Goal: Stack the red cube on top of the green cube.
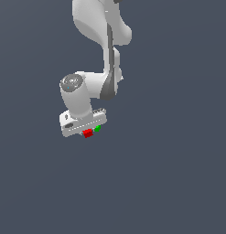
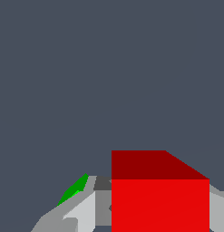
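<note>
The red cube (image 2: 158, 199) fills the lower part of the wrist view and sits between my two fingers (image 2: 81, 213), which press against both of its sides. In the exterior view the red cube (image 1: 88, 133) shows just below the white gripper hand (image 1: 83, 122). The gripper (image 1: 88, 131) is shut on it. The green cube (image 1: 97, 128) lies right beside it, toward the exterior view's right. In the wrist view only a sliver of the green cube (image 2: 75, 188) shows behind one finger. I cannot tell whether the red cube is lifted off the floor.
The plain dark grey-blue floor (image 1: 169, 173) spreads all around. The white arm (image 1: 105, 41) reaches down from the top of the exterior view.
</note>
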You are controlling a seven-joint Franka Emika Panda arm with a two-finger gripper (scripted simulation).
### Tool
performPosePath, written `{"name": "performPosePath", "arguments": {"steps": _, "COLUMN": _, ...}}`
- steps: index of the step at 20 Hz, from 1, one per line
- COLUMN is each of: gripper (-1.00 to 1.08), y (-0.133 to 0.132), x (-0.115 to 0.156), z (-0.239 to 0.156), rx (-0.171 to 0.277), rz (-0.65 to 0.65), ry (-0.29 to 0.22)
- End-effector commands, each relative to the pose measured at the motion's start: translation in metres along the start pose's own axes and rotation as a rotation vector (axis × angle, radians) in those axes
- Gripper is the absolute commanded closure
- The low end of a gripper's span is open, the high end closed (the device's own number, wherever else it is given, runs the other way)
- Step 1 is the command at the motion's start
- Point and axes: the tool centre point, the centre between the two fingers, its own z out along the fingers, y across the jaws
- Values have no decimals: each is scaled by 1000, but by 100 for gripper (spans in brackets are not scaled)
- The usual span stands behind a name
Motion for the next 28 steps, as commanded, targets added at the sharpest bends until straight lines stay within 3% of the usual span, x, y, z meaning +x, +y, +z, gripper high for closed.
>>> {"name": "performPosePath", "arguments": {"steps": 1, "gripper": 108, "y": -8, "x": -8, "z": 5, "rx": 0, "rz": 0, "ry": 0}}
{"name": "performPosePath", "arguments": {"steps": 12, "gripper": 108, "y": -47, "x": -53, "z": 34, "rx": 0, "rz": 0, "ry": 0}}
{"name": "performPosePath", "arguments": {"steps": 22, "gripper": 108, "y": -60, "x": -67, "z": 45, "rx": 1, "rz": 0, "ry": 0}}
{"name": "performPosePath", "arguments": {"steps": 23, "gripper": -92, "y": -60, "x": -67, "z": 45, "rx": 1, "rz": 0, "ry": 0}}
{"name": "performPosePath", "arguments": {"steps": 28, "gripper": -92, "y": -60, "x": -67, "z": 45, "rx": 1, "rz": 0, "ry": 0}}
